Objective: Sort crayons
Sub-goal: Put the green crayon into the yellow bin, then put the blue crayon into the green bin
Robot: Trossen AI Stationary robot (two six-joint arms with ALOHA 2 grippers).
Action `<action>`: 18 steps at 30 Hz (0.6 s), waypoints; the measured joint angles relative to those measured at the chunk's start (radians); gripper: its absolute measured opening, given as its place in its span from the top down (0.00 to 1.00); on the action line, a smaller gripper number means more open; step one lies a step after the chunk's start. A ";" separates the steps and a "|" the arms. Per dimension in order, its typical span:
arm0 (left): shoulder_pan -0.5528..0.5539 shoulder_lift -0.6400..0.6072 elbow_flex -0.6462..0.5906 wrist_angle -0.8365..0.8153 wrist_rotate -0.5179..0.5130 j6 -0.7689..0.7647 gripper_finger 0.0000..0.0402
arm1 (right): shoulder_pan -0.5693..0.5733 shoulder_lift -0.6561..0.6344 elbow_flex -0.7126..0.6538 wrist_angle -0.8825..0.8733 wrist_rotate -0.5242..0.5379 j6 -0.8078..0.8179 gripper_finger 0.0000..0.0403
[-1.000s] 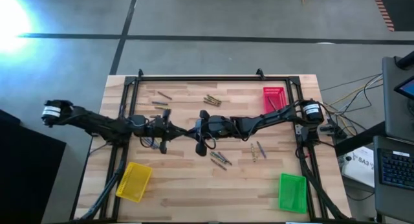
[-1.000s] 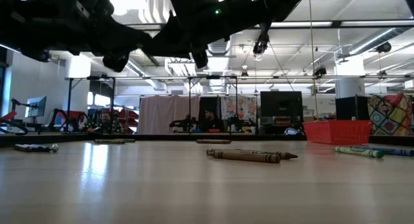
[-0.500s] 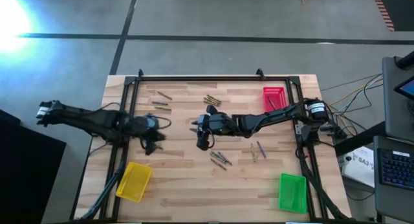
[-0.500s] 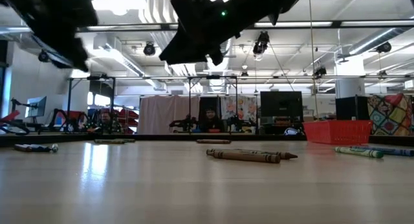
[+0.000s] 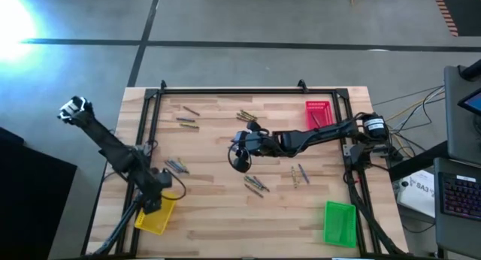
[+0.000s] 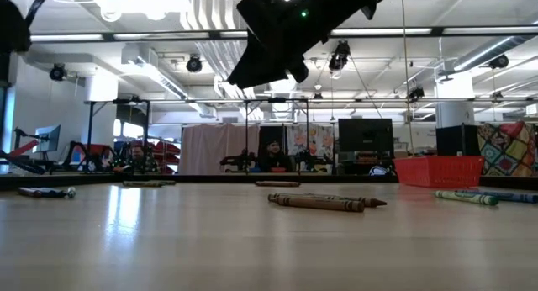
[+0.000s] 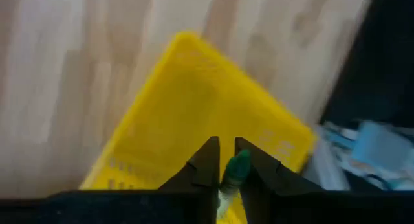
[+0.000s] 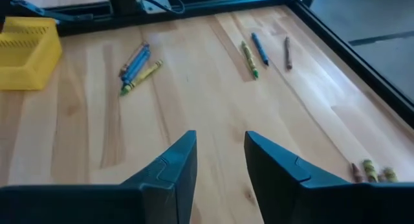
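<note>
My left gripper (image 5: 155,199) hangs over the yellow tray (image 5: 154,213) at the table's near left corner, shut on a green crayon (image 7: 237,166); the tray fills the left wrist view (image 7: 187,114). My right gripper (image 5: 240,152) is open and empty above the table's middle, high in the low view (image 6: 271,62). Loose crayons lie flat on the wood: a blue and grey cluster (image 5: 176,167), a brown group (image 5: 256,184), a pair (image 5: 299,173), and others at the far side (image 5: 246,116). My left gripper pinches the green crayon between its two fingers (image 7: 206,164). The crayon lies along the fingers, and its green end (image 7: 239,162) stops short of the fingertips. The fingers point down at the yellow tray. The crayon is lifted clear of the tray.
A red tray (image 5: 317,114) stands at the far right and a green tray (image 5: 339,222) at the near right. A black frame rail (image 5: 225,92) runs round the table. In the low view, brown crayons (image 6: 324,203) lie mid-table.
My left gripper has swung from the table's middle toward the near left corner, and now stands over the yellow tray. The blue and grey cluster that the arm covered now shows.
</note>
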 joint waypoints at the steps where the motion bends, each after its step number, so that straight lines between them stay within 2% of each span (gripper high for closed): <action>1: -0.002 0.010 -0.001 0.000 -0.013 0.000 0.87 | 0.000 0.000 0.000 -0.006 0.013 0.005 0.69; 8: -0.001 0.046 0.011 -0.004 -0.073 0.065 0.64 | -0.008 0.000 0.000 -0.093 0.090 0.010 0.63; 10: -0.001 0.048 0.029 -0.015 -0.125 0.103 0.59 | -0.014 0.000 0.000 -0.137 0.147 -0.006 0.60; 13: 0.000 0.048 0.065 -0.014 -0.249 0.174 0.54 | -0.024 0.000 0.000 -0.208 0.285 -0.009 0.58; 15: 0.008 0.045 0.093 -0.017 -0.295 0.220 0.52 | -0.030 0.000 0.000 -0.253 0.365 0.017 0.57; 18: 0.024 0.043 0.130 -0.018 -0.330 0.287 0.51 | -0.033 -0.001 0.001 -0.333 0.387 0.041 0.57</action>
